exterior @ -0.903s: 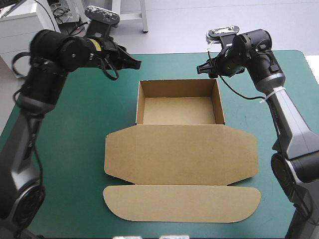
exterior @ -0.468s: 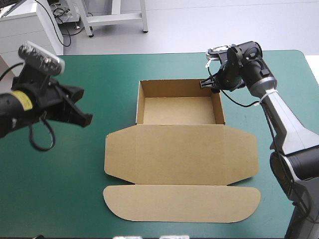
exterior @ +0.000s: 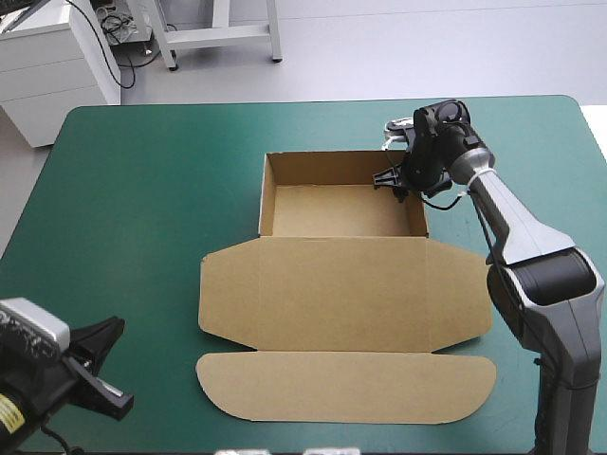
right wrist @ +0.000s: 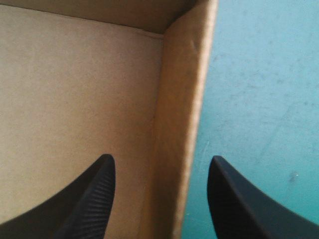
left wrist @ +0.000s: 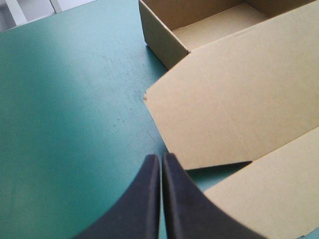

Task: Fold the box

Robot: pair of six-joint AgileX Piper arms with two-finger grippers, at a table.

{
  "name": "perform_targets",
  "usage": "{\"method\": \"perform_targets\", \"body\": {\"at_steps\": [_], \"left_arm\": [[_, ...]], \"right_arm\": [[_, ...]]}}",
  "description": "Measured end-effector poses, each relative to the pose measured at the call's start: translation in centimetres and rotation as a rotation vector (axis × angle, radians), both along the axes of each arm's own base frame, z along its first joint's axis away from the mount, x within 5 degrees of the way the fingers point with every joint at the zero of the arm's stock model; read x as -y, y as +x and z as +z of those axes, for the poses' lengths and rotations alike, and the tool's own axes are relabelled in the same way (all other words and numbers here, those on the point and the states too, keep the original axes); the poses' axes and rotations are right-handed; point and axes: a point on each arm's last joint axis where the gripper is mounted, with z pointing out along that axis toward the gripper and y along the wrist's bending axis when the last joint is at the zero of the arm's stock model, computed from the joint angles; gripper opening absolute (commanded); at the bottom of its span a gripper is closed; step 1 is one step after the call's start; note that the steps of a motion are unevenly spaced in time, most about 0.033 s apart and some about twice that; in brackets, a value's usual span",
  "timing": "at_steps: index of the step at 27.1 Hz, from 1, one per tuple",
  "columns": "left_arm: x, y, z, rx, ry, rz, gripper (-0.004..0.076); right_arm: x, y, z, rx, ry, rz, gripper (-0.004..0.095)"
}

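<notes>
The table (exterior: 142,190) holds the brown box (exterior: 341,294) at its middle: an open tray with its long side running left to right, lid (exterior: 341,284) flat toward the near edge. Seating the right wall (right wrist: 182,99) seems the step in hand. The right gripper (right wrist: 160,158) straddles it, fingers spread, holding nothing. Next likely calls for a square pinch. The left gripper (left wrist: 161,158), fingers together and empty, is near the lid's left corner.

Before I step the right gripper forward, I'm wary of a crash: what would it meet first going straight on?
Likely the box's right wall: the open right gripper straddles it, one finger inside, one over the teal-green cover. Depth is unclear.
</notes>
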Motion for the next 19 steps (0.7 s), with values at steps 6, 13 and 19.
{"method": "perform_targets", "body": {"at_steps": [6, 13, 19], "left_arm": [[-1.2, -2.3, -5.8, 0.04, -0.043, 0.009, -0.0008], [-2.1, -3.3, -7.9, 0.091, -0.074, 0.057, -0.0008], [-2.2, -3.1, -8.0, 0.095, -0.067, 0.071, -0.0008]], "right_arm": [[0.0, 0.4, -1.0, -0.017, -0.011, -0.023, -0.0013], [2.4, 1.1, -0.9, 0.007, -0.048, -0.076, -0.002], [16.6, 1.9, -0.5, 0.004, -0.096, -0.317, -0.002]]}}
